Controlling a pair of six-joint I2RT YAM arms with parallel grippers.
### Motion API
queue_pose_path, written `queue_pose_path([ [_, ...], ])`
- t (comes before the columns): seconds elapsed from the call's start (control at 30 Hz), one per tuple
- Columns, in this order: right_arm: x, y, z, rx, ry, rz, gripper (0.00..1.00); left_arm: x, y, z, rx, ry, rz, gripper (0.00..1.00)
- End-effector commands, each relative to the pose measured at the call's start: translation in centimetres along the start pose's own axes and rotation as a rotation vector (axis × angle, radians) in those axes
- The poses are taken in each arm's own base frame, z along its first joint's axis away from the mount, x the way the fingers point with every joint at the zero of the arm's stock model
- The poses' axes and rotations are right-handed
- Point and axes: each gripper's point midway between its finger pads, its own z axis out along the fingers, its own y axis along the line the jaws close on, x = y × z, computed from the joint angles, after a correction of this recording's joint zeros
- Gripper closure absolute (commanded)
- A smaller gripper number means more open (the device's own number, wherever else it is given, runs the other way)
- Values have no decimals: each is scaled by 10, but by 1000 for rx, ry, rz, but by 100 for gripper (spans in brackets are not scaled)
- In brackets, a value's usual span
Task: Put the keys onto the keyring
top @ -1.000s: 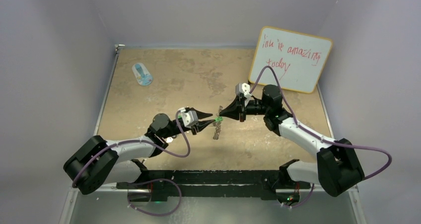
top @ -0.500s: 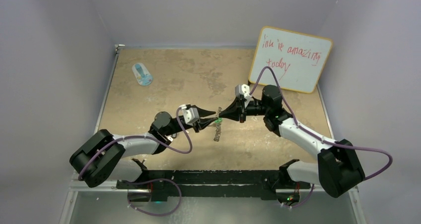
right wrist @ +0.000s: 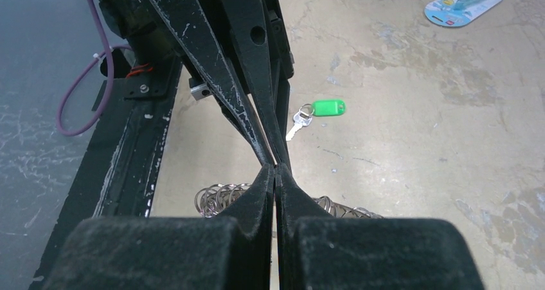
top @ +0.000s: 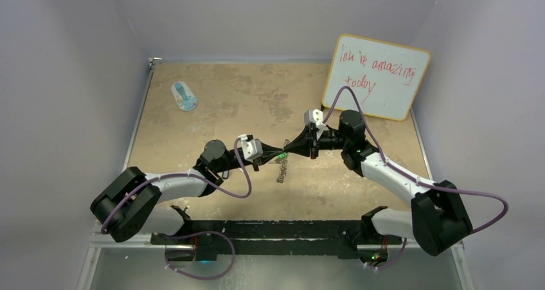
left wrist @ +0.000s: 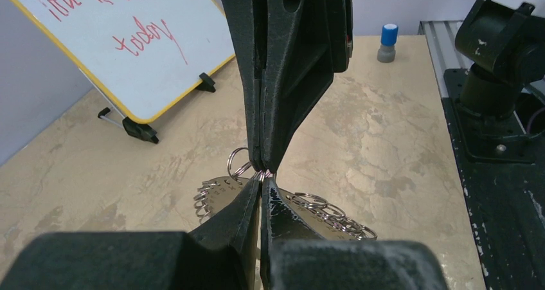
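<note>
Keyring [top: 281,170] is in the middle of the top view, right under both tips. Your right pincer [left wrist: 260,163] is squeezed shut on one small wire loop [left wrist: 261,173] at its rim. Your left pincer [left wrist: 260,193] is shut too, nose to nose with it; you cannot tell if it has any wire. The green key [right wrist: 318,108] lies on the table, upper middle of the right wrist view. Pull unevenly and the thin loop may bend or slip out, dropping the keyring.

Robot lab test cell: plain grey walls [top: 64,78], stone-look tabletop [top: 244,97], handwritten whiteboard [top: 376,76]
</note>
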Motion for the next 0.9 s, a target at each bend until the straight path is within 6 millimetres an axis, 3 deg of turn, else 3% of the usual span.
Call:
queue_pose_path([
  [0.0,-21,2,0,-7,-33,-82,100,-8,4,4,20,32,74,100],
  [0.17,-20,1,0,-2,-31,-83,100,-1,6,0,15,106,88,100],
  [0.37,-20,3,1,-24,-28,-75,100,2,13,-10,-50,124,104,75],
  [0.47,-19,4,2,-33,-20,-68,100,-1,14,-8,-52,113,105,71],
  [0.87,-19,3,4,-27,-14,-71,100,-13,-3,2,61,43,107,74],
])
